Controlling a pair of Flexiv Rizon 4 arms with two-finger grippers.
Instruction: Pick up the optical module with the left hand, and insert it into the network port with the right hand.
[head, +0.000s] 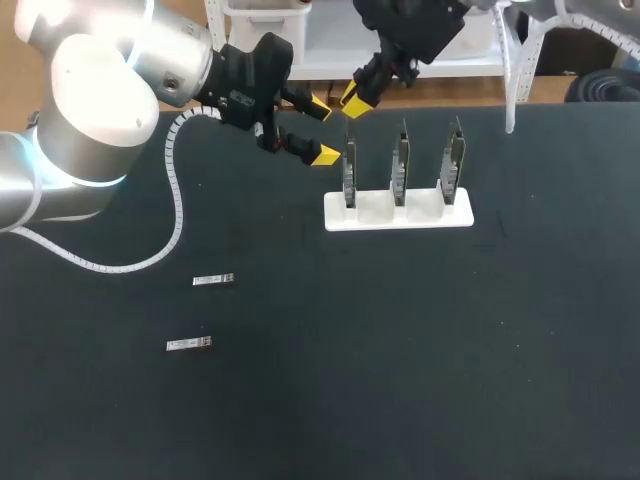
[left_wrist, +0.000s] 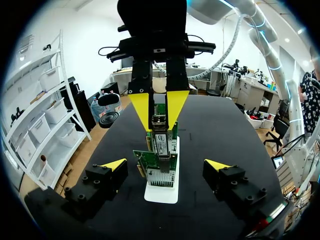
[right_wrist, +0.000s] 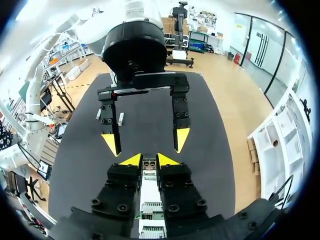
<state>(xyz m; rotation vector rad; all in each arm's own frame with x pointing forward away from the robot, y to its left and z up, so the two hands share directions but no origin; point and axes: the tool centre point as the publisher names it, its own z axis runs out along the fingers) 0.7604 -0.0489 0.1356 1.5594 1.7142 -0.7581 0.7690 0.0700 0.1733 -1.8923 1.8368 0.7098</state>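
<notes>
My right gripper (head: 352, 100) hangs over the leftmost of three upright network cards (head: 349, 170) in a white stand (head: 398, 212). It is shut on a silver optical module (left_wrist: 159, 122), which shows between its yellow tips (right_wrist: 149, 164). The module's lower end meets the port on that card's (left_wrist: 161, 167) top edge; how deep it sits cannot be told. My left gripper (head: 322, 131) stands open just left of that card, its fingers spread on either side of it (left_wrist: 165, 164) and touching nothing. From the right wrist, the left gripper (right_wrist: 146, 142) faces mine.
Two more optical modules lie flat on the black table, one (head: 214, 281) at left centre and another (head: 189, 344) nearer the front. The other two cards (head: 400, 165) (head: 452, 160) stand to the right in the stand.
</notes>
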